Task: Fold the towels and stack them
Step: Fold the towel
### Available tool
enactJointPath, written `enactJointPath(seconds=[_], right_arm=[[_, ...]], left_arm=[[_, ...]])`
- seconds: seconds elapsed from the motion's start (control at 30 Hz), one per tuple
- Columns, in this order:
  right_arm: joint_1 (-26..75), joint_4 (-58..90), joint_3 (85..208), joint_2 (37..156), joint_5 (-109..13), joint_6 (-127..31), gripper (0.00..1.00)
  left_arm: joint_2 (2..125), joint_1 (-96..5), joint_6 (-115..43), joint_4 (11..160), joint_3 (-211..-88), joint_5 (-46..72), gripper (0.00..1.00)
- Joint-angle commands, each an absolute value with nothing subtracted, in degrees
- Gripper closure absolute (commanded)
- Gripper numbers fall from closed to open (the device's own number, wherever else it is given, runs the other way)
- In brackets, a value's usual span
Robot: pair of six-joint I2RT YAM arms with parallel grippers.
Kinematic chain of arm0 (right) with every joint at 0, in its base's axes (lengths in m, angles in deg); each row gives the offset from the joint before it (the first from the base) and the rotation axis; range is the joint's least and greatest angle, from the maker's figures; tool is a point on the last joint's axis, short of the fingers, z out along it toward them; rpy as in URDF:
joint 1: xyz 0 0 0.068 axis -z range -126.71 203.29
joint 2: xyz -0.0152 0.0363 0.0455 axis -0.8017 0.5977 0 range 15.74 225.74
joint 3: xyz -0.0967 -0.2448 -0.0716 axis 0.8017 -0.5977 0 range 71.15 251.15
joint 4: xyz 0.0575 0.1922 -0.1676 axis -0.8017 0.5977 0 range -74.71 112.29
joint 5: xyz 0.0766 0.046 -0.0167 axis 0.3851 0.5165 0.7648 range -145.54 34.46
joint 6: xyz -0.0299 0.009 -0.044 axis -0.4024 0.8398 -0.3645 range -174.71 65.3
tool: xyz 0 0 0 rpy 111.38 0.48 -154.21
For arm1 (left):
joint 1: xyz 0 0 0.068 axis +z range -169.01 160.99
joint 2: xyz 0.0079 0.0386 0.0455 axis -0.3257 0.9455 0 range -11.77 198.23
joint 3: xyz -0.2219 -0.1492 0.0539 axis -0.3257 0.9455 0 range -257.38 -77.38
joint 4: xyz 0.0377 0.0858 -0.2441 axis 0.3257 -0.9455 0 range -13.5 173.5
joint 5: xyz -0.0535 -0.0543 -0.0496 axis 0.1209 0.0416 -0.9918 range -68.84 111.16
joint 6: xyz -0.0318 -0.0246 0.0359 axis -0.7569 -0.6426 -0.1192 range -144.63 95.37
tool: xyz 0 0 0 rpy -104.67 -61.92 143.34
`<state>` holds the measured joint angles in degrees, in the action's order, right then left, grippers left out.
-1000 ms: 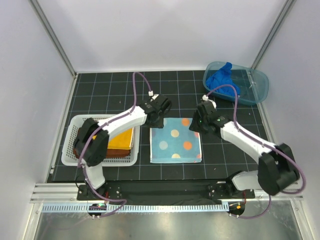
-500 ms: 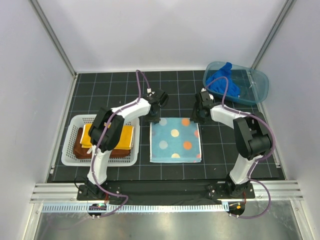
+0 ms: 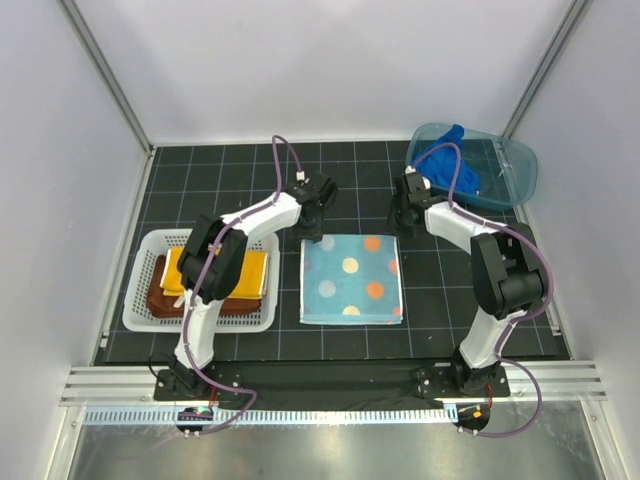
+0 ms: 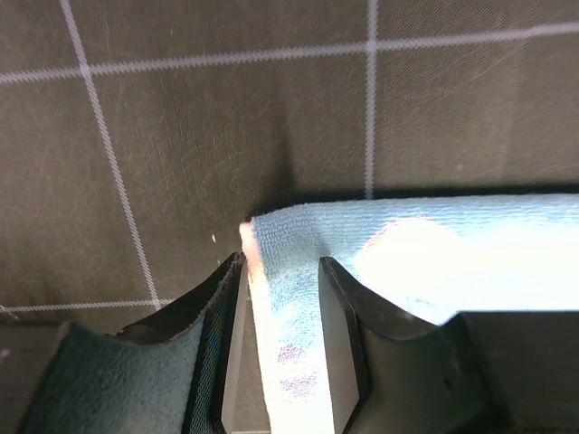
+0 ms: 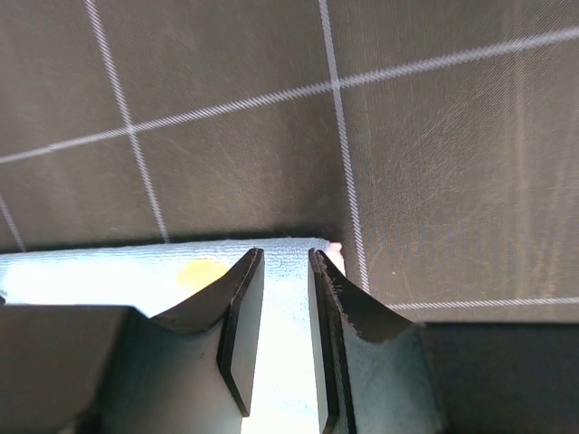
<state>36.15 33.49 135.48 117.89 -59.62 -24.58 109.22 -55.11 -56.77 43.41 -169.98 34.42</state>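
left claw [image 4: 281, 268] and right claw [image 5: 285, 259] straddle spotted towel [image 3: 351, 281] corners, grip cannot tell

evenly bright top view, soft shadows — wrist views blow out the spotted towel [image 4: 425, 262].

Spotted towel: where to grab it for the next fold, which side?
The spotted towel's two far corners, from above, one arm each. It lies flat on the mat, so only the edges offer a pinch. The jaws of the left gripper and right gripper straddle those corners.
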Motion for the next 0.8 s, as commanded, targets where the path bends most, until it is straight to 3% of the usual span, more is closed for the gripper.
enactJointPath(seconds=[0.0,0.27,0.77], right_arm=[[36.3,35.1,138.8,113.0,-62.2,-26.8,0.66],[36.2,35.8,136.5,111.3,-63.4,-30.1,0.59],[36.3,32.1,134.2,118.4,-64.4,-31.1,0.58]], left_arm=[[105.7,-54.3,-55.0,43.8,-172.9,33.7,0.59],[106.0,-52.9,-54.5,43.2,-171.8,32.6,0.61],[109.0,-52.1,-53.2,48.2,-168.9,28.5,0.57]])
